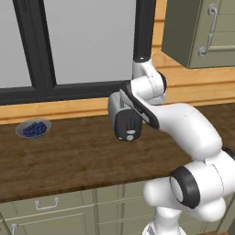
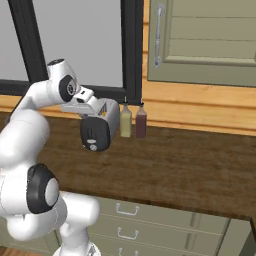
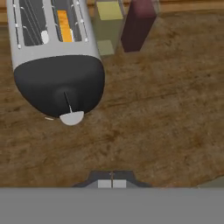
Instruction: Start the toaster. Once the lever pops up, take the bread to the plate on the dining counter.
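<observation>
- The toaster (image 3: 57, 57) lies ahead of my pincer and off to one side in the hand view, standing on the dark wood dining counter (image 3: 166, 118), its black end panel turned toward me.
- My pincer (image 3: 112, 183) has its two tips pressed together with nothing between them; it hangs above bare counter, short of the toaster's black end and not touching it.
- The lever (image 3: 66, 101) shows as a pale half-round tab at the near end of the thin slot in the black panel, at the panel's edge nearest me.
- The bread (image 3: 64, 25) sits down inside the toaster's slot on the side nearer the bottles, showing as an orange-yellow strip between the wires.
- Beyond the toaster, farther from my pincer, stand a yellow-green bottle (image 3: 107, 26) and a dark red bottle (image 3: 138, 24), side by side and just beside the toaster.
- In the left base view a grey bowl of blueberries (image 1: 33, 129) rests on the counter well apart from the toaster, by the window wall.
- Whether the lever is up or down, I cannot tell.
</observation>
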